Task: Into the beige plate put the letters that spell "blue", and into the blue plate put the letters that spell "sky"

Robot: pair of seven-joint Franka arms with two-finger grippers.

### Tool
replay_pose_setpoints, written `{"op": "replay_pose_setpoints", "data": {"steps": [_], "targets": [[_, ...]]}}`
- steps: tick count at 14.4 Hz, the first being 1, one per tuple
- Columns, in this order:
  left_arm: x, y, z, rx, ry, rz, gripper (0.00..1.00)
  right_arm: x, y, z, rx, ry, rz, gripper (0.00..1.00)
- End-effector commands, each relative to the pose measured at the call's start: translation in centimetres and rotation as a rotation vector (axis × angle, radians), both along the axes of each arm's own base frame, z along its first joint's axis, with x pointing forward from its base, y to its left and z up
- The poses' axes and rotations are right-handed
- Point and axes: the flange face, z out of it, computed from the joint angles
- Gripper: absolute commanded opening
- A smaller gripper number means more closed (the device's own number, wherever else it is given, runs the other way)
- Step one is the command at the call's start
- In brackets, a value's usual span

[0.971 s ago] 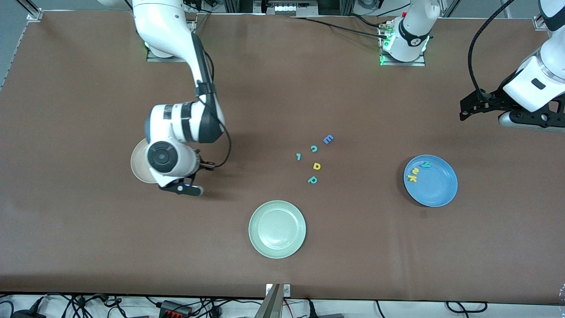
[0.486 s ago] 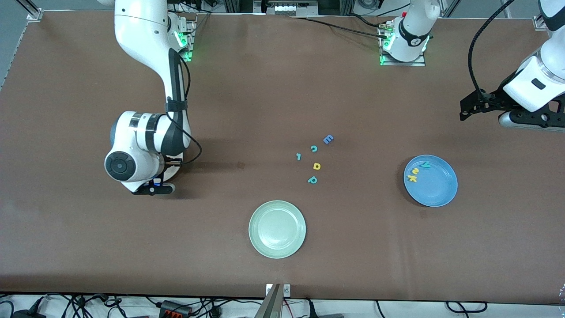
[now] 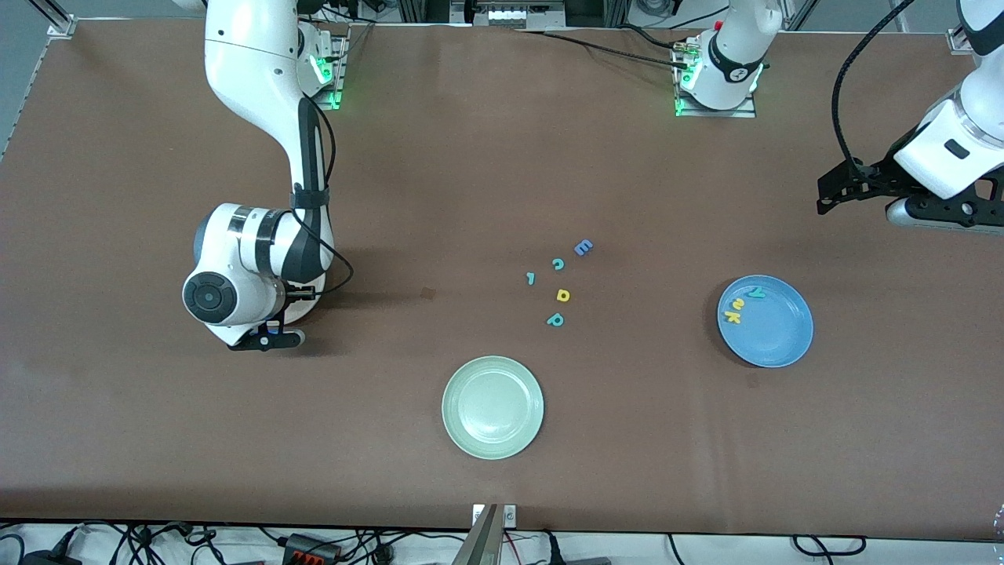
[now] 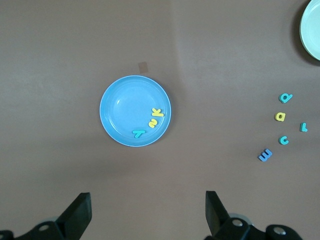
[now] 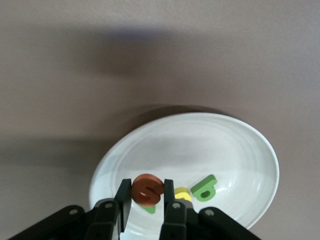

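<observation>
Orange e (image 5: pixel 147 189): clamped in the right gripper (image 5: pixel 148 202), held over the beige plate (image 5: pixel 250 150) near the table's right-arm end. Olive-green b (image 5: pixel 204 187) and yellow u (image 5: pixel 182 193): lying in that plate. Blue plate (image 3: pixel 776 333), toward the left-arm end: contains y (image 3: pixel 756 293), s (image 3: pixel 738 304), k (image 3: pixel 731 317). Left gripper (image 4: pixel 147 212): spread wide, empty, parked above the table's left-arm edge.

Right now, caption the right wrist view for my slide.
Right tool grips the orange e over the beige plate holding green b.

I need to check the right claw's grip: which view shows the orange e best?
The right wrist view: the orange e sits pinched in the right claw above the beige plate. In the front view the right arm hides both e and plate. The left wrist view shows neither.
</observation>
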Motion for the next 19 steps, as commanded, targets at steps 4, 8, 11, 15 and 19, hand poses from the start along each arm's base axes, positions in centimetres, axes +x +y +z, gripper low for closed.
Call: {"op": "replay_pose_setpoints", "data": {"steps": [4,8,11,15,19], "targets": [[-0.3,0.3,0.5,0.004,0.003,-0.008,1.00,-1.4,-1.4,-1.6,0.021,0.003,0.029,0.27],[-0.3,0.3,0.5,0.004,0.003,-0.007,1.00,-1.4,-0.6,-0.5,0.028,0.010,0.006,1.00],[-0.3,0.3,0.5,0.004,0.003,-0.007,1.00,-0.6,-0.5,1.7,0.015,0.015,-0.070,1.00],[-0.3,0.3,0.5,0.004,0.003,-0.007,1.00,1.2,1.7,4.7,0.002,-0.044,-0.125,1.00],[-0.3,0.3,0.5,0.004,0.003,-0.007,1.00,3.1,3.8,7.8,0.043,-0.117,-0.113,1.00]]}}
